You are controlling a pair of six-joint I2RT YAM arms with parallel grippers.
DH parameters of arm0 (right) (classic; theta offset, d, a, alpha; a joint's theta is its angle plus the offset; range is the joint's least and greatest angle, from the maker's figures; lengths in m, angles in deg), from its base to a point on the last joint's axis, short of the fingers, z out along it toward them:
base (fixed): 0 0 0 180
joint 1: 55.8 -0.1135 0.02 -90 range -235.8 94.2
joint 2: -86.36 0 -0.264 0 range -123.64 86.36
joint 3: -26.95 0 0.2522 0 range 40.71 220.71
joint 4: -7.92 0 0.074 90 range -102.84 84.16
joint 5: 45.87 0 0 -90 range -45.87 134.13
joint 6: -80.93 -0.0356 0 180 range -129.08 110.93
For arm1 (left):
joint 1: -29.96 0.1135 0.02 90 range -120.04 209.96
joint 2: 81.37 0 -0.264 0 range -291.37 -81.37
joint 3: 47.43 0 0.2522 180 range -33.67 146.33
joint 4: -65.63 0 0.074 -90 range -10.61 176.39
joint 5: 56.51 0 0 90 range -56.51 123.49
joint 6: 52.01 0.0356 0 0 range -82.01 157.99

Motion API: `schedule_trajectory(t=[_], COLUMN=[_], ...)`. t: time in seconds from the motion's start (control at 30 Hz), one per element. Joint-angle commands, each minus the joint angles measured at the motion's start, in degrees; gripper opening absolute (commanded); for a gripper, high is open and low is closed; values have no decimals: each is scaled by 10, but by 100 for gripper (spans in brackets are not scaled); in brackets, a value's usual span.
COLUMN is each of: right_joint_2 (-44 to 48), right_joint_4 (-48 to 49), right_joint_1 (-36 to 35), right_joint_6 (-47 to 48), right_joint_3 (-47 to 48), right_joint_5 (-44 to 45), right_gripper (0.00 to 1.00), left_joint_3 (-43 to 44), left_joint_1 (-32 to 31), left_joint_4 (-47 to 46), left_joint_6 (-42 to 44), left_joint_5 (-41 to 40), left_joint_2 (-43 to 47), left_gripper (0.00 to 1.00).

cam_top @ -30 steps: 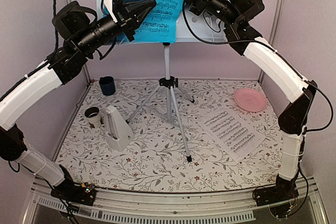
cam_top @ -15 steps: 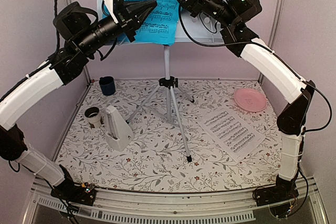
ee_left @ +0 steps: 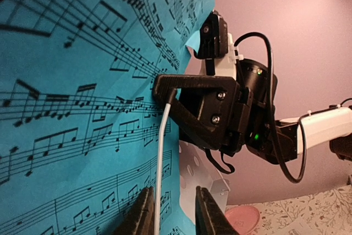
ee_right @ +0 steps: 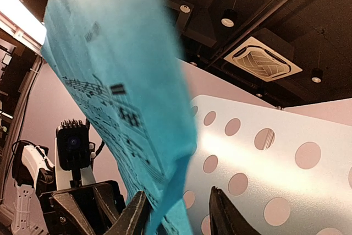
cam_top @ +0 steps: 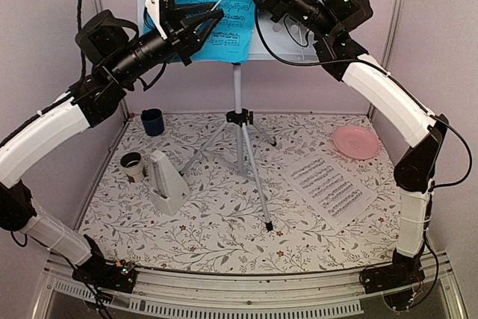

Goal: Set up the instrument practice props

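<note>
1. One left end effector [ee_left: 175, 191], raised at 12 o'clock before the stand's face. Its jaws are partly apart and clamp nothing. A thin white wire or cord [ee_left: 159, 158] (cannot tell which) runs loose through the gap.
2. One right end effector [ee_right: 179, 191], near the left one and facing it. Its jaws are partly apart and hold nothing. The blue sheet's curled edge dips into the gap unpinched.
3. One blue music sheet [ee_left: 66, 136], against the face of the music stand at 12 o'clock, long axis upright. Its right edge stands off the perforated panel [ee_right: 286, 130], so it is judged not yet lying flat.
4. One music stand, its tripod [cam_top: 239, 121] planted at the middle rear of the counter [cam_top: 224, 237].
5. One white music sheet [cam_top: 331, 184], flat on the counter at 4 o'clock.
   - It is well apart from both end effectors, below them and toward 5 o'clock.
   - Its long axis runs from 10 to 4 o'clock.
   - The right arm is the nearer.
   - It is judged the next piece for the stand; a flat sheet gives the jaws only an edge to take.
6. One metronome [cam_top: 166, 182], upright at 8 o'clock. The left arm is the nearer.
7. Not of the set:
   - one pink plate [cam_top: 355, 141] at 3 o'clock;
   - one dark blue cup [cam_top: 152, 121] at 10 o'clock;
   - one pale cylinder [cam_top: 131, 163], just beside the metronome.
</note>
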Motion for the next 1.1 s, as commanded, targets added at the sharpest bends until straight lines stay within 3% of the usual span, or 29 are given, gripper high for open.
schedule_trajectory(t=[0.0,0.17,0.33,0.43,0.8,1.0,1.07], right_joint_2=[-9,-15,-18,-22,-32,-38,-39], right_joint_4=[18,25,29,32,41,49,51], right_joint_1=[-2,-2,-2,-2,-3,-3,-3], right_joint_6=[1,-3,-3,-2,-3,-5,-4], right_joint_3=[15,16,15,15,15,16,15], right_joint_5=[21,31,41,46,51,55,56], right_gripper=[39,47,48,41,41,41,41], left_joint_3=[-19,-30,-40,-56,-63,-30,-14], left_joint_1=[-3,-13,-29,-37,-45,-46,-46], left_joint_4=[7,14,33,39,111,130,133], left_joint_6=[-5,-4,-3,-4,16,64,84], left_joint_5=[-9,-17,-34,-55,-178,-226,-245], left_joint_2=[22,37,61,90,171,161,154], left_gripper=[30,44,45,44,43,65,65])
